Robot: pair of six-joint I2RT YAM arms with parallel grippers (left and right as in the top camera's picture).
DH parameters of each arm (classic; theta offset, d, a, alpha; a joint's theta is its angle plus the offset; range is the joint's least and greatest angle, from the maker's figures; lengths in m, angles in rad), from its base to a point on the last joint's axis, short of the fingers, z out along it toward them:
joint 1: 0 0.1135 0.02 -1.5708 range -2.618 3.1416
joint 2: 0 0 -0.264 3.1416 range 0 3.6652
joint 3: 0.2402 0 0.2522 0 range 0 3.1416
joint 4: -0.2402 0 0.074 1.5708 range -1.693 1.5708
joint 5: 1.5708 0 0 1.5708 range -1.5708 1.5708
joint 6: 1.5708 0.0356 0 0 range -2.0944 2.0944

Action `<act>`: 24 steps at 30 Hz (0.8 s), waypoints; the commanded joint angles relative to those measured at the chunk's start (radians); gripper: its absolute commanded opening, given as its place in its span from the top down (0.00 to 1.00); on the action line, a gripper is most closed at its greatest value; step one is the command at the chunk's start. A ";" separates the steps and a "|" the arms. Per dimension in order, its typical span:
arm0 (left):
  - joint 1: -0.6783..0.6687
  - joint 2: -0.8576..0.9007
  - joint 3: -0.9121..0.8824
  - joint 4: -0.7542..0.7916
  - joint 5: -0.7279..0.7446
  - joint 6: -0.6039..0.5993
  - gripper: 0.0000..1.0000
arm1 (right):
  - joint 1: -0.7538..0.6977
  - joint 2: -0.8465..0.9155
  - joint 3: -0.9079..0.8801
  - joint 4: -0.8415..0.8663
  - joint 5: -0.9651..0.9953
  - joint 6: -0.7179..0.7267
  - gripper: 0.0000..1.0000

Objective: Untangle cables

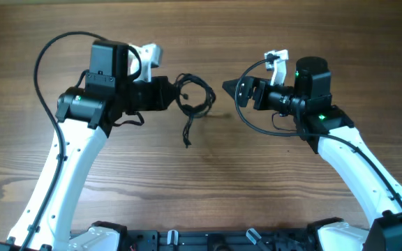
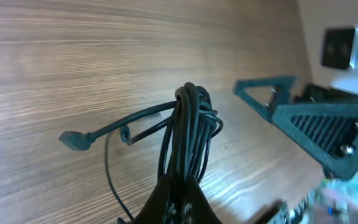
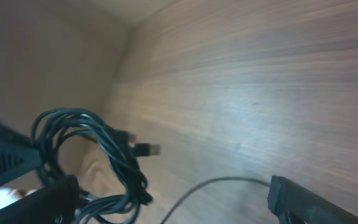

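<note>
1. Black, thin cables form a tangled coil over the wooden surface, between the two arms.
2. The left claw is clenched on the coil.
3. The right claw gapes wide nearby, not touching.

Tangle of thin black floppy cables, bunched into a loose coil of several overlapping loops. One side of the coil is pinched in the closed left gripper. Several strands trail free, at least two ending in small plugs.
</note>
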 commanded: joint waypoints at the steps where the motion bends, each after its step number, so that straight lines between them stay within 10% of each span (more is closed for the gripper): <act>1: -0.002 -0.003 0.014 0.003 0.101 0.091 0.96 | 0.010 -0.004 0.002 0.006 -0.106 -0.023 0.00; 9: -0.082 -0.003 0.014 0.015 0.159 0.095 0.96 | 0.072 -0.003 0.002 0.005 -0.093 -0.171 0.13; 14: -0.124 -0.003 0.014 0.096 0.159 0.098 0.95 | 0.072 -0.003 0.002 0.003 -0.093 -0.149 0.78; 20: -0.124 -0.003 0.014 0.077 0.062 0.098 0.39 | 0.072 -0.003 0.002 0.005 -0.094 0.008 0.94; 24: -0.126 -0.001 0.014 0.060 0.009 0.098 0.40 | 0.072 -0.003 0.002 0.008 -0.097 0.023 0.96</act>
